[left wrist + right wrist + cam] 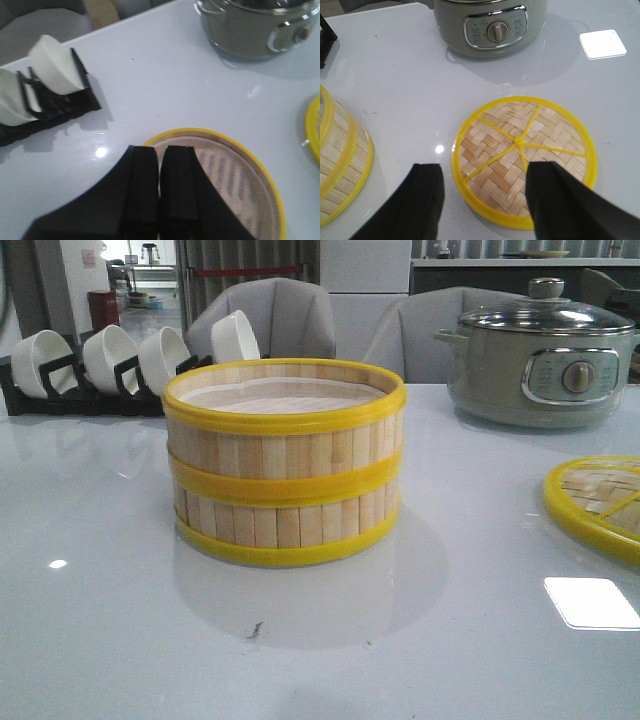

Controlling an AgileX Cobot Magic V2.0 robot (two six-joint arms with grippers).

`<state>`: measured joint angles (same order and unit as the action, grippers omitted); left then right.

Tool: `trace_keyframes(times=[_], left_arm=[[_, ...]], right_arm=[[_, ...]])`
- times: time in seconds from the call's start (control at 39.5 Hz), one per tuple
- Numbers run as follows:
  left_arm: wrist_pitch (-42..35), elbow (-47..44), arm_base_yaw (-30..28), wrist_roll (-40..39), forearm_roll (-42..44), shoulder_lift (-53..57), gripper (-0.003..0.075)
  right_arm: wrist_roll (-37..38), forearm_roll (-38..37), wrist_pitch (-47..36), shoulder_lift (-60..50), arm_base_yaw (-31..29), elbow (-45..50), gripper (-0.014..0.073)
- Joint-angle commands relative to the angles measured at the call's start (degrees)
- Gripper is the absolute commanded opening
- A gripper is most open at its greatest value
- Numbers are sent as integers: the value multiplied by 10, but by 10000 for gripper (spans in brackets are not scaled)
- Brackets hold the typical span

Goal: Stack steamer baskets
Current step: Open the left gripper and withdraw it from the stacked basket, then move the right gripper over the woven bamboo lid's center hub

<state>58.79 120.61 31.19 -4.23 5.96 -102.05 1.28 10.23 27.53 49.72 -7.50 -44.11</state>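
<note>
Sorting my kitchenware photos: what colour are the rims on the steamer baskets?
Bright yellow rims on the steamer baskets, shown best in the front view.

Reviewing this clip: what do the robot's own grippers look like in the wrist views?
Both are plain matte black with no visible markings or cables. The left gripper shows two blocky, flat-faced fingers widening into a dark base. The right gripper shows two broad, smooth black fingers with rounded corners. The arms themselves are out of view.
</note>
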Motion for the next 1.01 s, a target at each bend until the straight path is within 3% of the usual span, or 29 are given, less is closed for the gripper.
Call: trace_keyframes(times=[0.0, 0.2, 0.46, 0.99], left_arm=[[-32, -2, -43, -7, -12, 76, 88], [-66, -104, -137, -20, -13, 181, 88], [-181, -349, -229, -49, -13, 357, 88], [-348, -796, -230, -93, -16, 626, 88]], right_arm=[[-4, 2, -39, -2, 1, -22, 479], [-4, 3, -39, -2, 1, -22, 479], [-4, 3, -39, -2, 1, -22, 479], [-4, 7, -24, -2, 2, -22, 479]])
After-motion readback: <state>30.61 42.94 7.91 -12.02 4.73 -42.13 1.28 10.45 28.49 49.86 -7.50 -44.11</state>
